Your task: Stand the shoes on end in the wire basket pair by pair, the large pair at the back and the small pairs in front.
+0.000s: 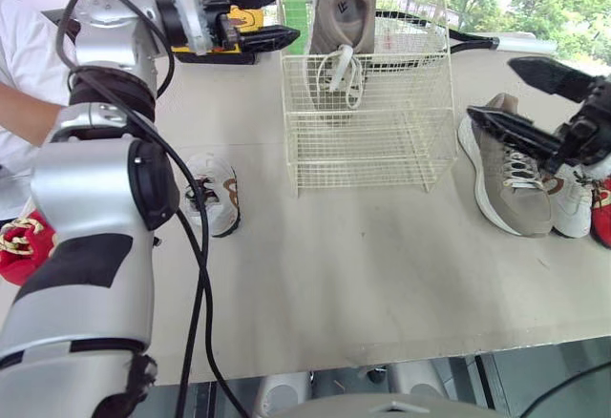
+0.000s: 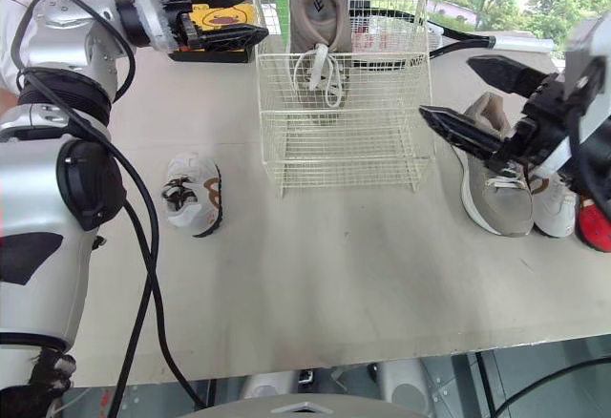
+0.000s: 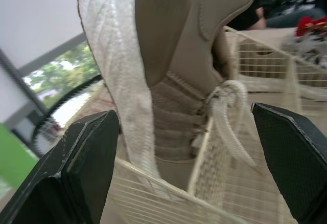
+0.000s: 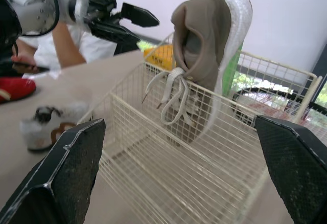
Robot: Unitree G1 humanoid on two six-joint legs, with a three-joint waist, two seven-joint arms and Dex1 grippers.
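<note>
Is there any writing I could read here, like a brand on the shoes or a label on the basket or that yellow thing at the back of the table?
No word or number can be read.
Tan shoe standing in the wire basket: a small dark logo on its tongue, too small to read.
Yellow thing: too blurred to read.
Small white shoe: brown patches, no readable text.

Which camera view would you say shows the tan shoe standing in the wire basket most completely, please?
The right wrist view: the tan shoe shows whole, heel up, laces hanging, inside the wire basket. Both eye views cut off its top; the left wrist view is so close that it crops it.
</note>
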